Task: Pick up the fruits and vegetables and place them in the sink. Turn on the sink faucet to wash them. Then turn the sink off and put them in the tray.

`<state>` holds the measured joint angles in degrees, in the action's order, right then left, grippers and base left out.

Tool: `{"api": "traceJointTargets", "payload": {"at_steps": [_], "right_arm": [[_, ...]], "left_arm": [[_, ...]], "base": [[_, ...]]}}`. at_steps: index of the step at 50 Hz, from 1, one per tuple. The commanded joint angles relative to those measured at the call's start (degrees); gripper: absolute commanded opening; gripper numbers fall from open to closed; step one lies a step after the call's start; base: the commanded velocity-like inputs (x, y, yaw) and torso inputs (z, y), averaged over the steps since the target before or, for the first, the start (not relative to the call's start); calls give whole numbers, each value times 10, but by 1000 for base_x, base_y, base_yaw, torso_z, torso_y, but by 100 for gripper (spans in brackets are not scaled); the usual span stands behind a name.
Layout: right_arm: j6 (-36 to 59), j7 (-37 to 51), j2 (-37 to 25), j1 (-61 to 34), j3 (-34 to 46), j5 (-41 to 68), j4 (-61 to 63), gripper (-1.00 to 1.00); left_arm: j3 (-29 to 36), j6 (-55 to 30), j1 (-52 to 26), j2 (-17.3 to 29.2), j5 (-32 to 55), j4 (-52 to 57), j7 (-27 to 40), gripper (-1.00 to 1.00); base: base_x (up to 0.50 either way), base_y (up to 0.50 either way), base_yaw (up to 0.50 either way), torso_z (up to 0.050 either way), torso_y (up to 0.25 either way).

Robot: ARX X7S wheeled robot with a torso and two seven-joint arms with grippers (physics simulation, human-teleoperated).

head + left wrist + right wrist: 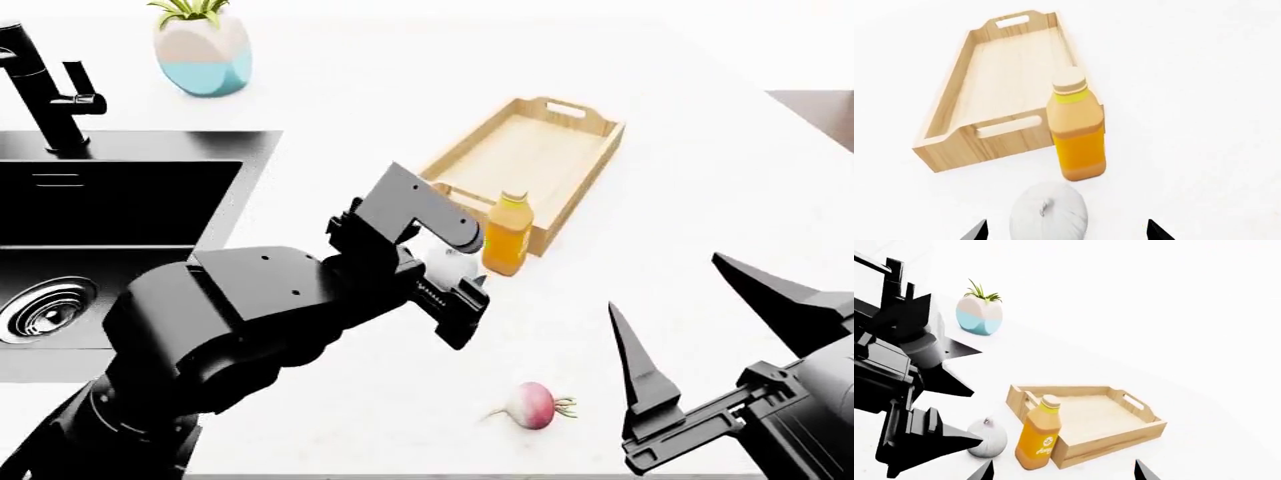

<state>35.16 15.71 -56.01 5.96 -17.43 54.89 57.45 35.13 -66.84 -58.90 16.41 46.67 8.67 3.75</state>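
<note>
Two spread fingers of your left gripper (1066,231) flank the garlic bulb (1049,214), gripping nothing — descend squarely, avoiding the orange bottle (1077,131) just beyond.

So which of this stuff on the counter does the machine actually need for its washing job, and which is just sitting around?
Needed:
garlic bulb, between the open left tool's fingers
radish
sink
faucet
wooden tray

Just sitting around:
orange bottle, right beside the tray
plant pot
</note>
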Motion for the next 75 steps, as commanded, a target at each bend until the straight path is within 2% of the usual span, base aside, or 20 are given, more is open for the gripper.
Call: {"api": "traceJointTargets", "payload": {"at_steps": [1, 17, 29, 33, 40, 41, 48, 55, 59, 64, 67, 69, 72, 75], "right_arm": [[-7, 3, -2, 3, 4, -3, -1, 100], [-12, 7, -7, 0, 17, -5, -3, 100], [-14, 10, -8, -5, 31, -11, -6, 100], [-13, 11, -7, -18, 46, -13, -8, 100], [-15, 11, -4, -23, 59, -19, -11, 100], [-16, 11, -4, -21, 58, -19, -11, 100], [-25, 7, -4, -3, 46, -24, -12, 100], [-27, 11, -10, 4, 35, -16, -8, 100], [-20, 14, -31, 5, 22, 9, 5, 100], [-23, 8, -113, -14, 16, 111, 24, 100], [-23, 17, -164, -81, 55, 173, 16, 100], [3, 24, -184, -180, 126, 203, 3, 100], [69, 33, -163, -325, 210, 242, -13, 100], [87, 37, -155, -358, 228, 253, -17, 100]], "left_arm": [[55, 22, -15, -13, -39, -57, -20, 100], [111, 88, -35, -34, -91, -166, -70, 100], [150, 146, -47, -63, -126, -251, -108, 100], [167, 176, -53, -82, -147, -310, -122, 100], [179, 190, -60, -103, -165, -375, -118, 100], [177, 190, -59, -101, -164, -369, -113, -100], [164, 175, -53, -79, -152, -314, -93, -100], [136, 116, -42, -34, -123, -194, -47, -100], [78, 60, -25, 7, -78, -80, 5, -100], [-1, -8, 2, 46, -13, 53, 74, -100], [-46, -41, 18, 64, 25, 124, 112, -100], [-75, -54, 27, 75, 46, 156, 129, -100], [-100, -63, 33, 83, 63, 176, 143, -100], [-105, -64, 35, 85, 68, 179, 146, -100]], "base": [[0, 0, 0, 0, 0], [0, 0, 0, 0, 0], [0, 0, 0, 0, 0], [0, 0, 0, 0, 0], [0, 0, 0, 0, 0], [0, 0, 0, 0, 0], [0, 0, 0, 0, 0], [0, 0, 0, 0, 0], [0, 0, 0, 0, 0], [0, 0, 0, 0, 0], [0, 0, 0, 0, 0], [0, 0, 0, 0, 0], [0, 0, 0, 0, 0], [0, 0, 0, 0, 0]]}}
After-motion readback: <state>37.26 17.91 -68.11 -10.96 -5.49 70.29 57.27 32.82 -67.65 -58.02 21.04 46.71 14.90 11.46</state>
